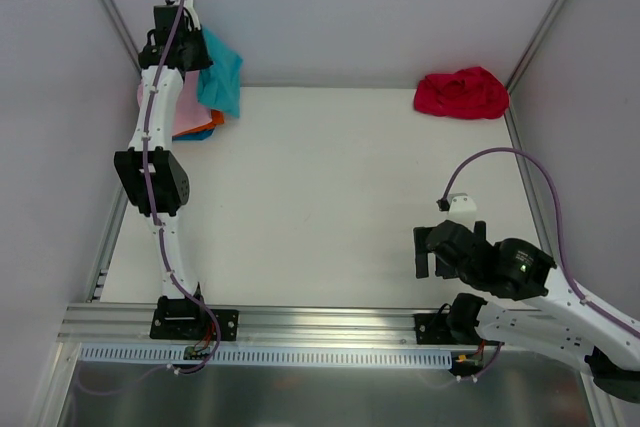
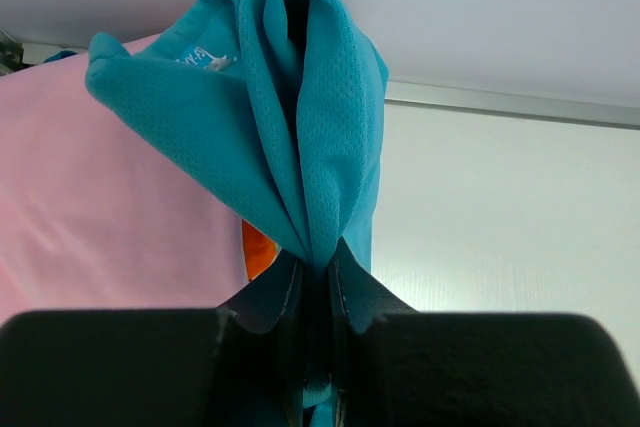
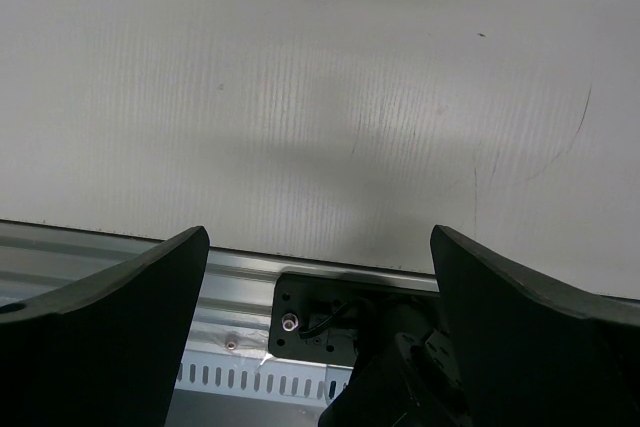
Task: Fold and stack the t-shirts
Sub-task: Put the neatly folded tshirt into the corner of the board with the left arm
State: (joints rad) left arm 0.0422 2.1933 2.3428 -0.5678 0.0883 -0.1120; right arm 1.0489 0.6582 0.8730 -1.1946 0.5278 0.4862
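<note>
At 11 o'clock on the counter [image 1: 330, 207], one pink t-shirt [image 2: 90, 227] lies over one mostly hidden orange t-shirt [image 2: 256, 247]; one red t-shirt [image 1: 462, 93] sits crumpled at 1 o'clock. One teal t-shirt [image 2: 300, 137] hangs bunched, long axis vertical, pinched in the left tool [image 2: 315, 282] above them. The right tool [image 3: 320, 242] gapes empty at 5 o'clock.

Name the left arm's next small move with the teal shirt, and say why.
Probably lower the left gripper toward the pink t-shirt: its jaws are shut on the teal t-shirt, which hangs bunched above it and partly over the table.
</note>
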